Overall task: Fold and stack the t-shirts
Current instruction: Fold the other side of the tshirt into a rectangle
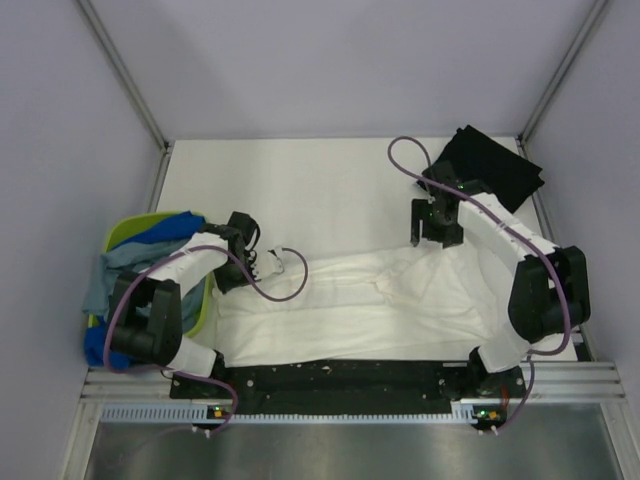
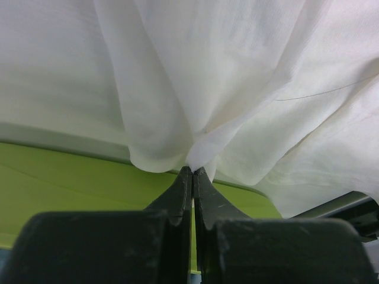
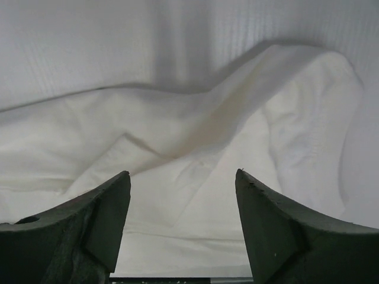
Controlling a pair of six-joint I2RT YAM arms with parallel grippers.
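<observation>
A large white t-shirt (image 1: 350, 310) lies rumpled across the near half of the table. My left gripper (image 1: 268, 262) is shut on a bunched edge of it at its left end; in the left wrist view the fingertips (image 2: 193, 170) pinch the white cloth (image 2: 207, 77), which hangs in folds. My right gripper (image 1: 432, 238) stands open just over the shirt's far right part. In the right wrist view its jaws (image 3: 182, 174) are wide apart above the white cloth (image 3: 177, 136), holding nothing. A black t-shirt (image 1: 492, 165) lies flat at the back right corner.
A lime-green basket (image 1: 125, 230) stands at the left edge, with blue shirts (image 1: 160, 240) and a grey-blue one (image 1: 100, 280) spilling over it; its green wall (image 2: 59, 189) sits right behind my left fingers. Metal frame posts rise at both back corners.
</observation>
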